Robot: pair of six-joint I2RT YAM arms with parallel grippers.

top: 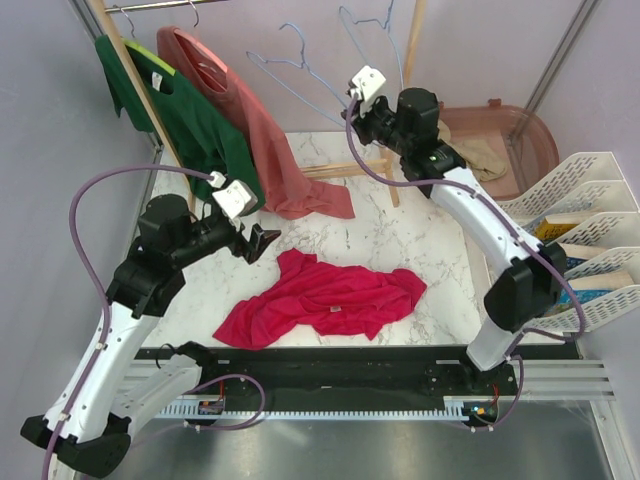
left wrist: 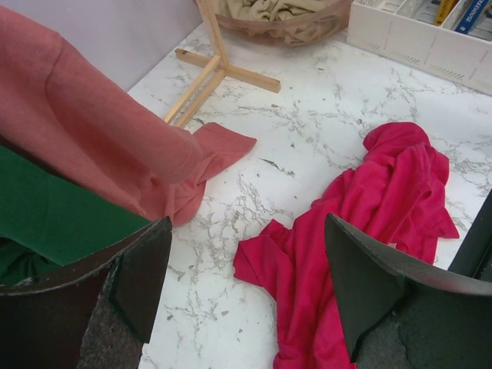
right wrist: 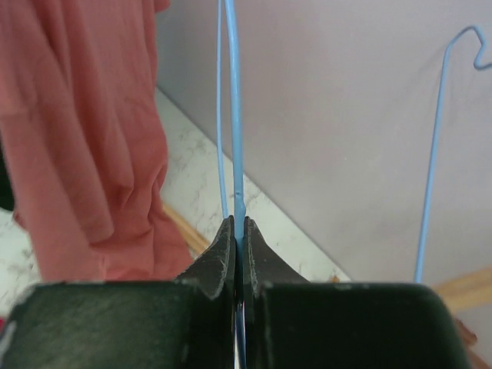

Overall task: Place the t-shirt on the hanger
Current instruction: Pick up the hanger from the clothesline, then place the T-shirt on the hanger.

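The crimson t-shirt (top: 325, 298) lies crumpled on the marble table near the front edge, and it shows again in the left wrist view (left wrist: 369, 223). My left gripper (top: 262, 243) hovers open just beyond the shirt's left end. Bare marble and the shirt's edge lie between its fingers (left wrist: 142, 277). My right gripper (top: 352, 103) is raised at the back and shut on the hanger's (top: 300, 68) thin pale-blue wire. In the right wrist view the hanger wire (right wrist: 232, 100) runs up out of my right gripper (right wrist: 239, 224).
A salmon-pink shirt (top: 280, 150) and a dark green shirt (top: 195, 125) hang from a wooden rack (top: 345, 170) at the back left. A second blue hanger (right wrist: 434, 154) hangs further right. A brown basket (top: 510, 140) and white file trays (top: 590, 240) stand on the right.
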